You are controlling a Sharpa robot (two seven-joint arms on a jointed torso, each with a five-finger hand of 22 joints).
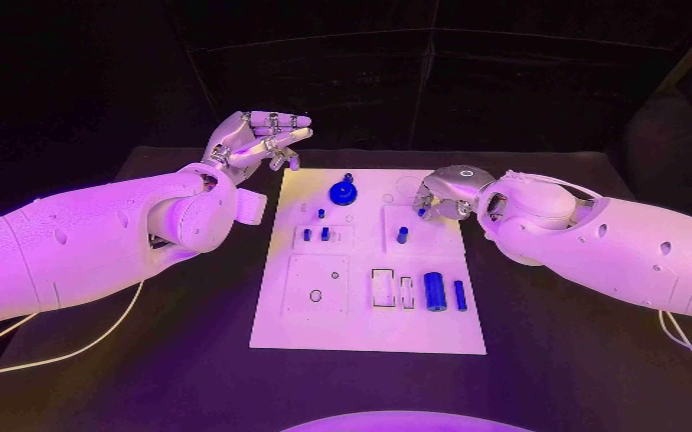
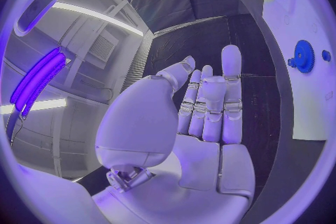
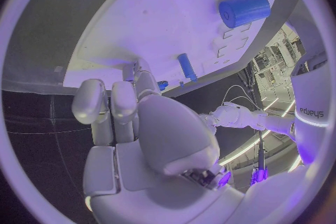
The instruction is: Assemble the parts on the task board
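The left hand (image 1: pixel 260 140) is raised above the bench (image 1: pixel 173 352), just off the board's far left corner, fingers apart and stretched out, palm bare; the left wrist view shows the same hand (image 2: pixel 203 117) flat and holding nothing. The right hand (image 1: pixel 444 195) hangs low over the board's far right corner with its fingers curled downward. In the right wrist view the hand (image 3: pixel 133 117) has its fingers bent toward the board edge, and I cannot tell whether anything sits between them.

The board (image 1: pixel 361 327) is a white plate lying flat in the middle of the bench, between the two arms. Near its far edge sits a blue gear (image 1: pixel 343 192), with a small blue piece just beside it; the gear (image 2: pixel 303 56) also shows in the left wrist view. Close to the right hand a short blue peg (image 1: pixel 402 236) stands in the board. Three small blue pieces (image 1: pixel 315 234) sit left of centre. Toward the near right lie a thick blue cylinder (image 1: pixel 434 290) and a thinner blue rod (image 1: pixel 460 295), side by side, apart from each other, next to an open rectangular slot (image 1: pixel 382 287).
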